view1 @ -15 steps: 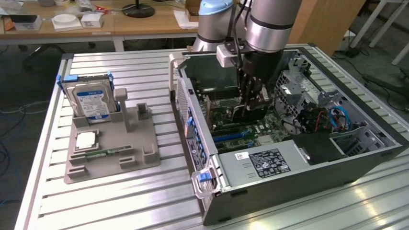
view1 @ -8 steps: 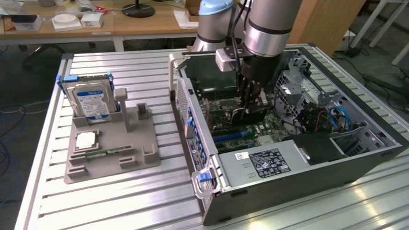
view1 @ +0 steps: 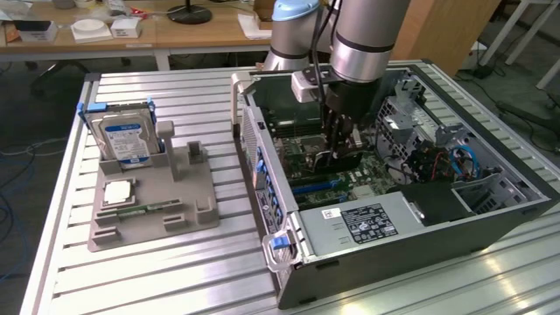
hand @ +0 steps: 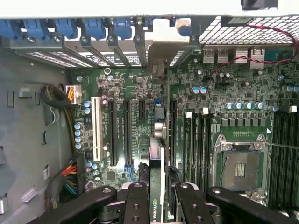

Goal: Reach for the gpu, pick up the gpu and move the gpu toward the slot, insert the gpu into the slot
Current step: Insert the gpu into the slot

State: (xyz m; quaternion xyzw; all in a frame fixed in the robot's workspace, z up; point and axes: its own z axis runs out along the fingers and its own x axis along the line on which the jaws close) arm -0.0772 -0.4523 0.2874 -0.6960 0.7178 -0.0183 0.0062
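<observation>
Grey moulded parts tray [view1: 188,220] lying at the exterior view's left on the slatted aluminium table [view1: 175,275], with the blue-and-white-labelled hard drive [view1: 125,138] stood on edge in its rack, presumably for easy top-down access; small square silver chip [view1: 118,191] and thin green memory strip [view1: 131,211] seated flat in their own recesses just in front. Open black tower computer case [view1: 420,216] laid on its side further right, side panel off, evidently so the green motherboard [hand: 140,93] faces upward toward the arm. Black two-fingered gripper [hand: 156,196] lowered inside the case, clamped on the thin dark circuit card with green logo, the gpu [hand: 156,186], held edge-down between the pads. Card poised directly above the row of long black expansion slots [hand: 126,133], edge aligned lengthwise with them, apparently for a straight downward seating. Contact between card edge and slot not determinable. Metal bracket end of the card cut off from sight; most of the card body hidden behind the fingers. Far side of case partly masked by the silver arm [view1: 368,33].
</observation>
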